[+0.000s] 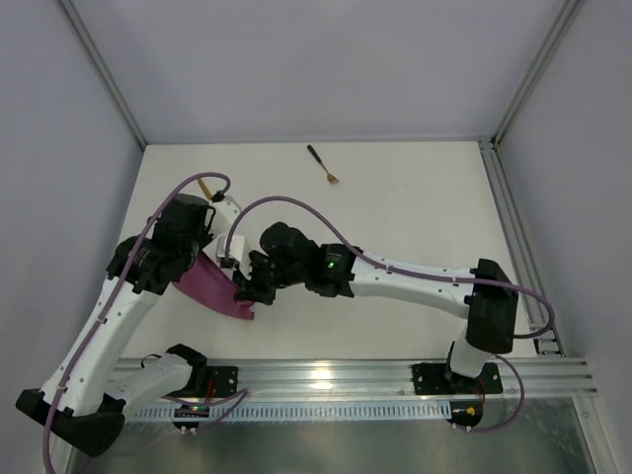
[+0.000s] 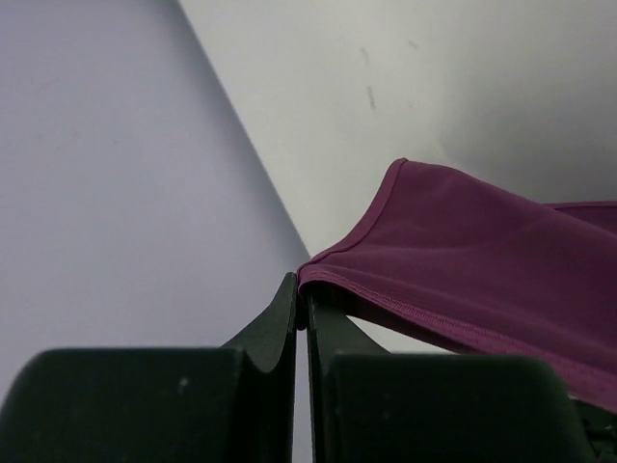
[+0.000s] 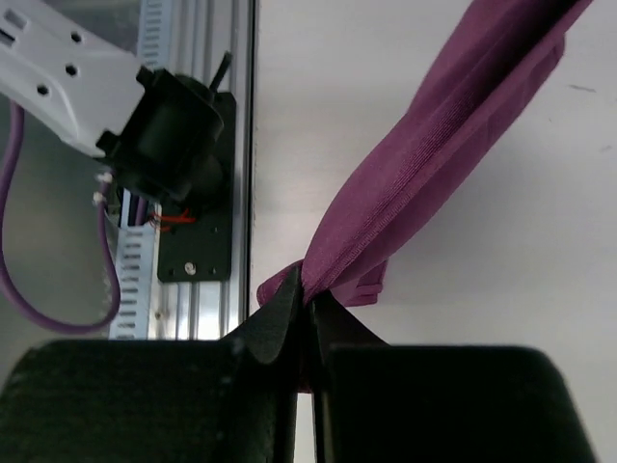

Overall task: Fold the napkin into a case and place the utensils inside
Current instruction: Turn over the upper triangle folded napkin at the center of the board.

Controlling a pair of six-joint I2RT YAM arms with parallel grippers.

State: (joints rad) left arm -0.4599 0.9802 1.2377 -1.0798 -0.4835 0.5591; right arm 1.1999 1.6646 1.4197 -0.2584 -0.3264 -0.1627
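A: Both clamped! The left end effector (image 2: 301,297) pinches the napkin (image 1: 209,283) at a hemmed corner, the right end effector (image 3: 307,301) at a bunched edge, lifted over the near-left desk (image 1: 415,227).
B: Soft, limp cloth, sagging between them. I'd say hems give the surest hold.

Napkin (image 1: 212,286) at nine o'clock: plain magenta-purple all over, with a stitched hem in the same shade. Up at twelve o'clock, the fork (image 1: 323,165) has a gold head and a thin black handle. Tabletop (image 1: 425,217) is plain off-white. Fingers (image 2: 273,333) are matte black. Arms (image 1: 415,281) are white with black joints, lilac cables (image 1: 296,202) looping over them, and a green light (image 1: 329,265) glows at centre.
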